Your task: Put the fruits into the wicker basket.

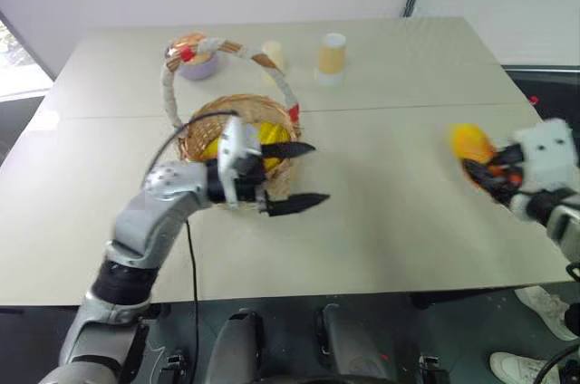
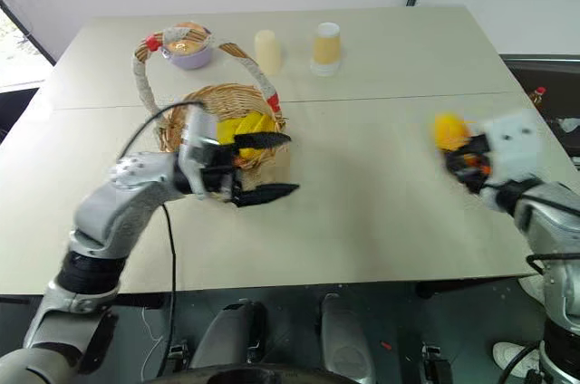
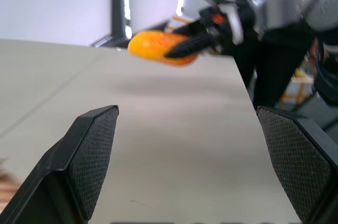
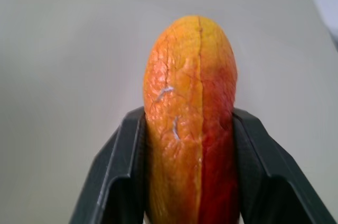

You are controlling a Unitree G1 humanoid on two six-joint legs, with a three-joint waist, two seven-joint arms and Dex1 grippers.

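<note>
Yellow-and-red mango, toy-like, with cracked skin (image 4: 190, 123): sitting between the two black fingers (image 4: 119, 176) of the right pincer (image 1: 489, 171), both pressing against its sides, near the right edge of the pale beige worktop (image 1: 390, 221) and well apart from the basket. In the left wrist view, appearing raised well above the worktop surface.

Round tan woven wicker basket with tall arched handle wrapped white and brown with red bits (image 1: 237, 135): standing upright left of centre on the worktop, holding yellow fruit (image 2: 245, 126); exact kinds not telling apart.

Left pincer (image 1: 294, 176): hovering at the basket's right side, pointing across toward the right arm, fingers (image 3: 92, 155) spreading wide, gripping nothing.

Small lilac bowl with orange top (image 1: 195, 60): sitting behind the basket, beyond the upper left part of the handle arch. Two pale yellow cups (image 1: 332, 56), (image 1: 273, 55): standing side by side further back, right of the bowl, apart from each other.
</note>
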